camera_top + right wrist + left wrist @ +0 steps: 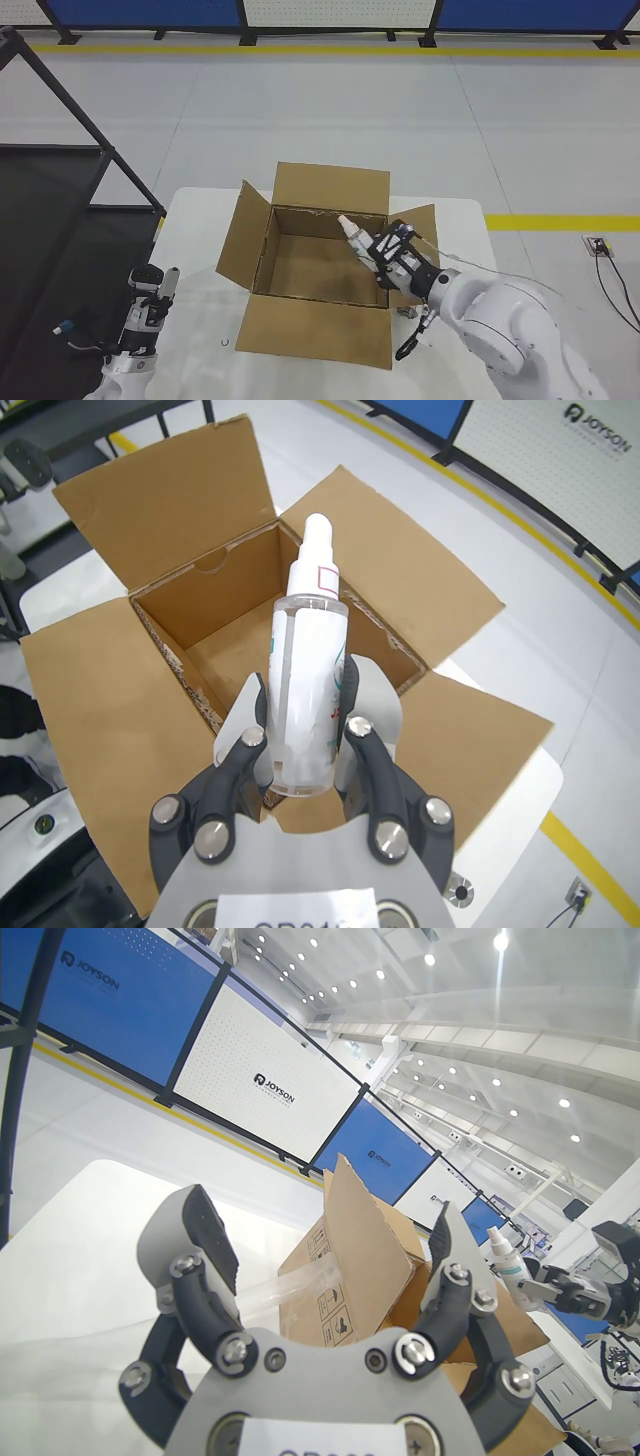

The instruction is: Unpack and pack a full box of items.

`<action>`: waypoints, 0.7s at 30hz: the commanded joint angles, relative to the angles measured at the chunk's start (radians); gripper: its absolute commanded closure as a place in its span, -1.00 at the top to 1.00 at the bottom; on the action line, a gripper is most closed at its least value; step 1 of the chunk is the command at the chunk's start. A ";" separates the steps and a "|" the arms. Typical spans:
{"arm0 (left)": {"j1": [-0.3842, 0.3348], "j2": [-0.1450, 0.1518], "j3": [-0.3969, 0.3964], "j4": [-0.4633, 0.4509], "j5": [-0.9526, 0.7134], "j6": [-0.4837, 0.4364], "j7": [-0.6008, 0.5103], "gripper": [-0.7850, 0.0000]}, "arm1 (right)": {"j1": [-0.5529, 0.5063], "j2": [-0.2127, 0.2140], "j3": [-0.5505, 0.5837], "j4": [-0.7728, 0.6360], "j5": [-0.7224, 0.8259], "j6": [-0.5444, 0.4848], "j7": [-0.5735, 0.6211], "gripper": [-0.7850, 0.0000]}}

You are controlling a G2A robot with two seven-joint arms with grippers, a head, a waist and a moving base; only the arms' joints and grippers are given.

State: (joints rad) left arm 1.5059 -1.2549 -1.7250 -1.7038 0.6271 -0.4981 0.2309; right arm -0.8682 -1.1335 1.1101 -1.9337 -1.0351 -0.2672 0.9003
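An open cardboard box (316, 262) with all flaps spread stands mid-table; its brown floor (225, 655) looks bare. My right gripper (382, 258) hovers over the box's right rim, shut on a clear spray bottle (306, 680) with a white cap, its nozzle aimed across the opening. The same bottle (506, 1264) and right gripper (545, 1288) appear beyond the box (350, 1273) in the left wrist view. My left gripper (152, 290) is at the table's left edge, well clear of the box, tilted upward, open (325, 1248) with nothing between its fingers.
The white table (200, 300) has free surface left of the box. A black frame rack (70, 160) stands beyond the table's left side. A small dark ring (226, 346) lies on the table near the front flap. Cables hang at the right arm (412, 335).
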 commanded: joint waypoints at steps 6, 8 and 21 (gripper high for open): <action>0.000 0.000 0.000 0.000 0.000 0.000 0.000 1.00 | 0.337 -0.097 -0.327 0.323 0.042 0.055 0.068 -1.00; 0.000 0.000 0.000 0.000 0.000 0.000 0.000 1.00 | 0.399 -0.127 -0.390 0.417 0.059 0.069 0.063 -1.00; 0.000 0.000 0.000 0.000 0.000 0.000 0.000 1.00 | 0.495 -0.189 -0.486 0.606 0.090 0.114 0.064 -1.00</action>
State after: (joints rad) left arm 1.5059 -1.2549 -1.7250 -1.7039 0.6271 -0.4981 0.2309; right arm -0.3731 -1.3222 0.6246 -1.3276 -0.9453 -0.1533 0.9640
